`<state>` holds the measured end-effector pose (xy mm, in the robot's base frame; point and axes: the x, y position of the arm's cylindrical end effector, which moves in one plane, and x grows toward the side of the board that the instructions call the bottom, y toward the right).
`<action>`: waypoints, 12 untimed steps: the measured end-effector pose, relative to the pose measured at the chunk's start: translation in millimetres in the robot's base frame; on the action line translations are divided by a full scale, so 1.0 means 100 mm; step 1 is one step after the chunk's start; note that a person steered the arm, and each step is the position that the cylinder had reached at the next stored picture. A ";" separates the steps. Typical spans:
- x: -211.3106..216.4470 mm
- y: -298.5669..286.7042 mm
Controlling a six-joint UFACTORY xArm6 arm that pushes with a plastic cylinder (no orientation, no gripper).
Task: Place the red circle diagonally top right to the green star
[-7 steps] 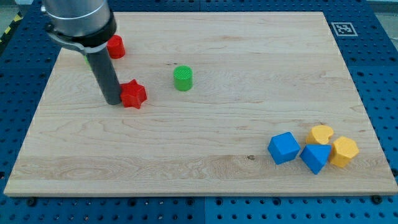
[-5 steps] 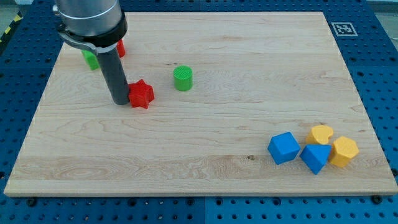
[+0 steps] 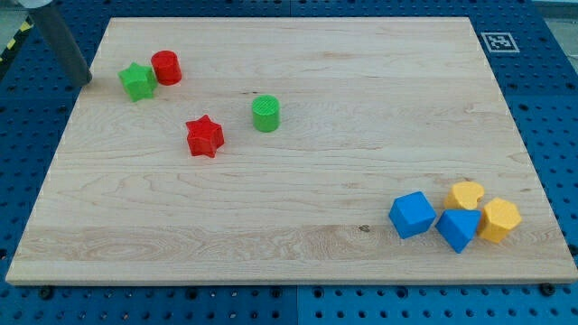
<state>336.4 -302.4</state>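
The red circle (image 3: 166, 68) stands near the board's top left corner, touching the green star (image 3: 137, 81) at its upper right. My tip (image 3: 84, 80) is at the view's far left, off the board's left edge, to the left of the green star and apart from it. Only the rod's lower part shows.
A red star (image 3: 204, 136) and a green circle (image 3: 265, 114) lie right of and below the pair. At the bottom right sit a blue cube (image 3: 413, 215), a blue triangular block (image 3: 458, 228), a yellow heart-like block (image 3: 467, 194) and a yellow hexagonal block (image 3: 499, 219). The wooden board (image 3: 298, 262) has a marker tag (image 3: 499, 41) at its top right.
The rod has left the red star and moved up and left, off the board's left edge. The red star sits a little right of where it was first. The green star and red circle are now uncovered.
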 end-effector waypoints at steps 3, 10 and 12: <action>0.31 0.84; -0.34 1.08; -0.22 1.06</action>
<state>314.4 -196.3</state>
